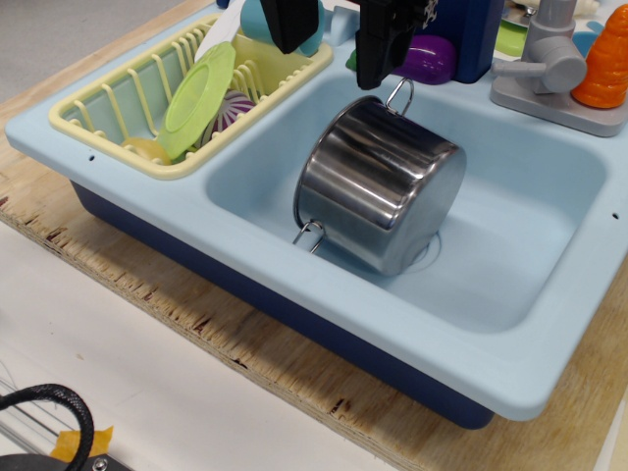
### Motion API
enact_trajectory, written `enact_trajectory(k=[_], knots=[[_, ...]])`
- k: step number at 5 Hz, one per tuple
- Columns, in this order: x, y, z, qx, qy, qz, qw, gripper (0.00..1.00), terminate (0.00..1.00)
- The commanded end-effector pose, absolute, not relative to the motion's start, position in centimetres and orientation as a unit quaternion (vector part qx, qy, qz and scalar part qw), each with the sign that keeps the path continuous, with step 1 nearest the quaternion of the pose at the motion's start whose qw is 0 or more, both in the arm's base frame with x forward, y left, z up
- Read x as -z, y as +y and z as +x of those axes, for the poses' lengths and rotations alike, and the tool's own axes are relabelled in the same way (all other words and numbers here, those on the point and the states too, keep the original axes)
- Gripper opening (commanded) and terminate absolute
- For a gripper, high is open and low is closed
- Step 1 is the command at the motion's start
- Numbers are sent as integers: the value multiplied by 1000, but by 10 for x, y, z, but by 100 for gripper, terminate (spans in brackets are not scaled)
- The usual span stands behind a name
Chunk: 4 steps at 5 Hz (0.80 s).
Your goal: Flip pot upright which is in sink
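The shiny steel pot (pixel 383 186) lies tilted on its side in the basin of the light blue sink (pixel 530 226), over the drain. One wire handle (pixel 398 94) points up at the back. The other handle (pixel 308 235) is low at the front left. My gripper (pixel 334 34) hangs above the pot's back edge with its two black fingers wide apart. The right finger (pixel 378 44) is just above the upper handle and the left finger (pixel 289 22) is over the rack's corner. Nothing is held.
A pale yellow dish rack (pixel 108 98) at the left holds a green plate (pixel 199 88), a purple-white ball (pixel 234 110) and a teal cup (pixel 257 20). A purple toy (pixel 429 59), the grey faucet (pixel 545 64) and an orange carrot (pixel 603 64) stand along the back rim.
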State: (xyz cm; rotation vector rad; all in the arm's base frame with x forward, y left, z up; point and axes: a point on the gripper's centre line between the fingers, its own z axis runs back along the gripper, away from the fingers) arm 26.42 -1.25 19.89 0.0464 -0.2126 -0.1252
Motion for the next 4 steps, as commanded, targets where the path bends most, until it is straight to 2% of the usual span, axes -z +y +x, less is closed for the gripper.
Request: enact_trajectory(k=[1,2,4], knots=[[-199,-13,264,62,-106,23,992,100,0],[-189,-5,266,48,-109,-39,992,100,0],[-183,1,271,34,-99,-115,988,100,0]])
